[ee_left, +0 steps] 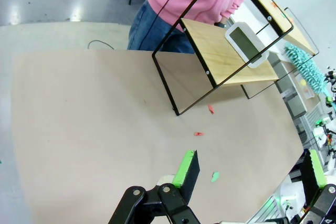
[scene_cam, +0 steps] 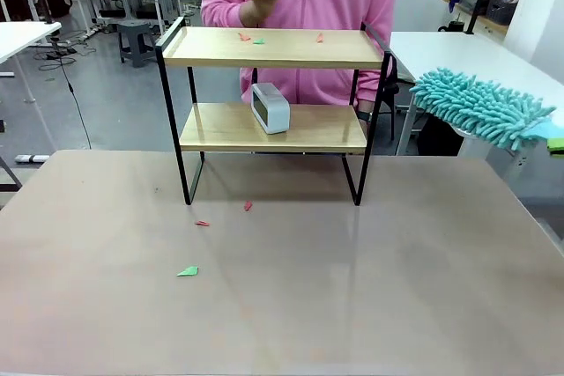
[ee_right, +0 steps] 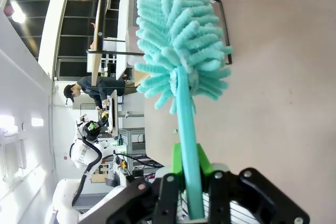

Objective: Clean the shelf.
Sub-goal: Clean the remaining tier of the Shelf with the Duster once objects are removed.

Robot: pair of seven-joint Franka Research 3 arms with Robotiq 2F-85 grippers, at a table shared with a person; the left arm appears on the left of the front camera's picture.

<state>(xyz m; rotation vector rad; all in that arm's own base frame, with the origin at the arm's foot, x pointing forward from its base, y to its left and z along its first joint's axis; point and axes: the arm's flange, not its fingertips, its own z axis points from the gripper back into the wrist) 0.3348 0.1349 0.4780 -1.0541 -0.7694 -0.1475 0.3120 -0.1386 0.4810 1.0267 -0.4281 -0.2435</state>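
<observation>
My right gripper (ee_right: pixel 191 169) is clamped tight on the teal handle of a fluffy duster (ee_right: pixel 176 30). The duster's head is up in the air to the right of the shelf (scene_cam: pixel 291 59), apart from it. My left gripper (ee_left: pixel 251 167) hovers over the tabletop (scene_cam: pixel 352 288) with its fingers spread wide, holding nothing. The shelf stands at the far middle of the tabletop, just in front of a person (scene_cam: pixel 335 6) in pink. A small white clock (scene_cam: pixel 270 107) sits on its lower board. Paper scraps (scene_cam: pixel 257 40) (red and green) lie on the top board, and stray bits (scene_cam: pixel 188 271) lie on the tabletop in front of it.
</observation>
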